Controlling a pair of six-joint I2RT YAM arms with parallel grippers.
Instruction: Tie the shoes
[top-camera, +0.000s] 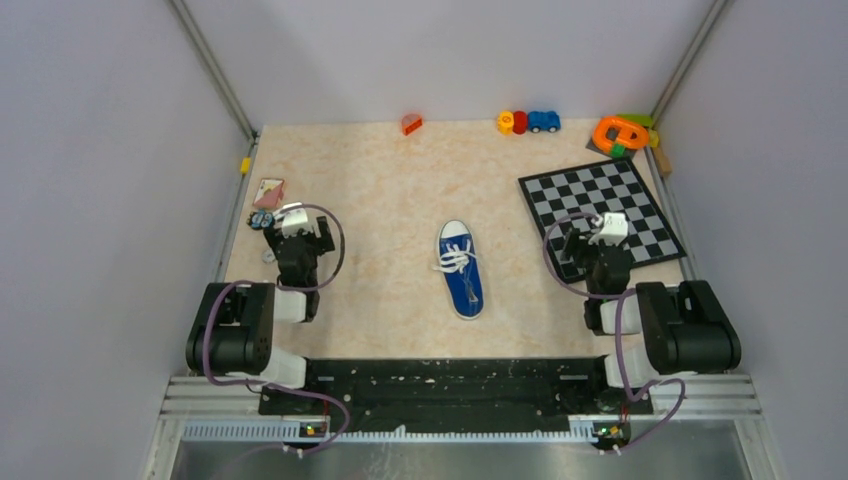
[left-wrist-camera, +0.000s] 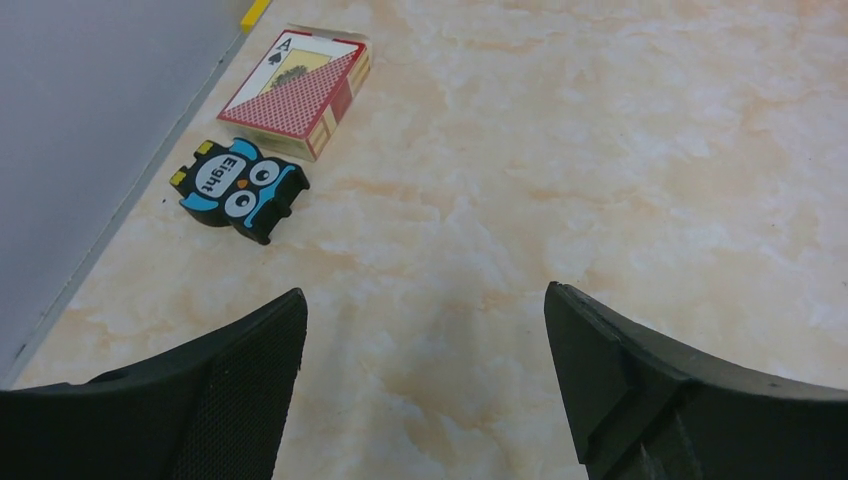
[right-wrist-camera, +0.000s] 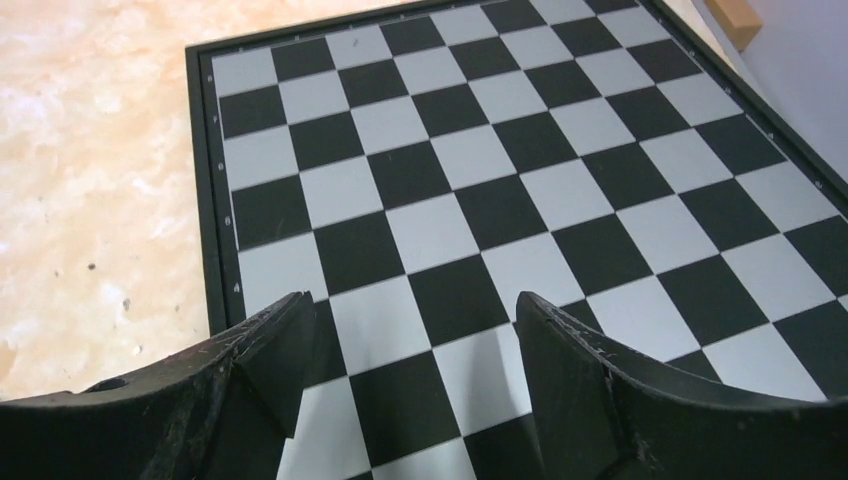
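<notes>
left fingers (left-wrist-camera: 235, 400) wide apart, empty | right fingers (right-wrist-camera: 600, 395) wide apart, empty | shoe (top-camera: 463, 280) laces (top-camera: 455, 261) too small to tell

This looks like a robot test lab. A black left arm (top-camera: 240, 330) and right arm (top-camera: 685, 328) are bolted to a black plate (top-camera: 450, 385) at the edge of a table (top-camera: 380, 190). Plain gray walls (top-camera: 100, 150) and metal rails (top-camera: 212, 62) box it in. A chessboard (top-camera: 600, 205), a card box (left-wrist-camera: 295, 90) and a toy car (top-camera: 544, 121) lie on top.
</notes>
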